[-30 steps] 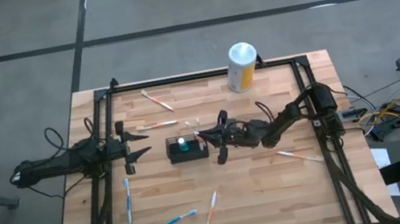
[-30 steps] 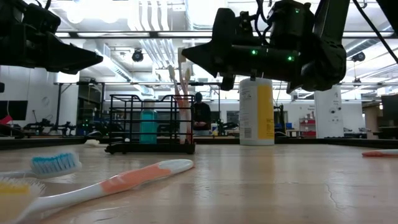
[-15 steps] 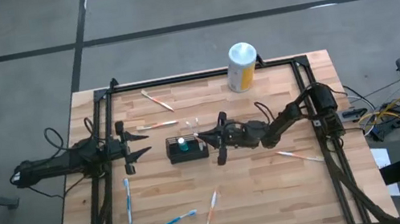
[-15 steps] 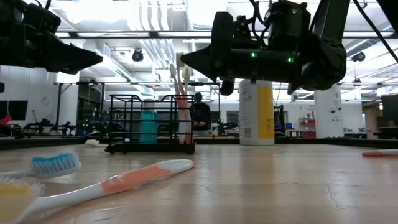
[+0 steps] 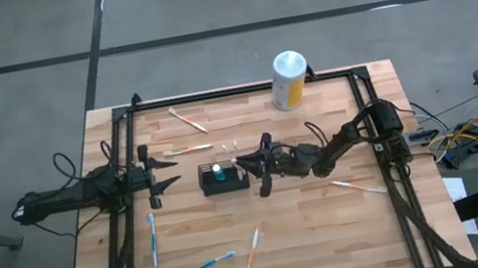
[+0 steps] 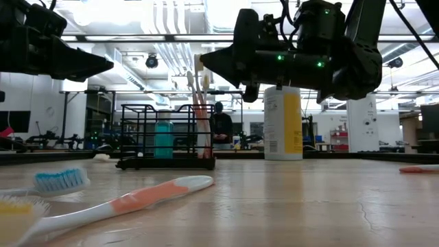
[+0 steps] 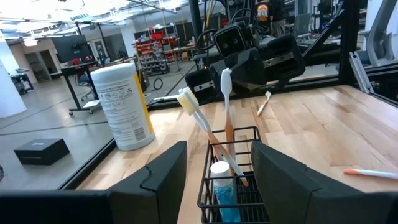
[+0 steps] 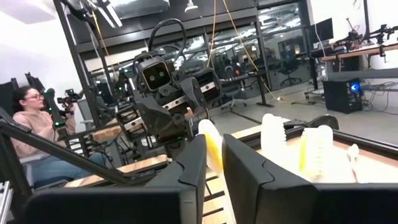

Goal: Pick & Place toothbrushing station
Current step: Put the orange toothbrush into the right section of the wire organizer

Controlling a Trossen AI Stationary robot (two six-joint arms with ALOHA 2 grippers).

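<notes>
Over on the left, the left hand [image 5: 173, 171] hovers above the bench [image 5: 315, 238] with its fingers spread, holding nothing, a short way from the basket. In the middle sits the toothbrushing station [image 5: 224, 176], the small black wire basket, with a white-capped teal tube [image 6: 164, 138] and toothbrushes [image 6: 201, 113] standing upright in it. Just right of it, the right hand [image 5: 242, 161] hangs over the brush heads, fingers a narrow gap apart; whether it grips a brush, I cannot tell. A white-topped canister [image 5: 289, 79] stands at the far edge.
</notes>
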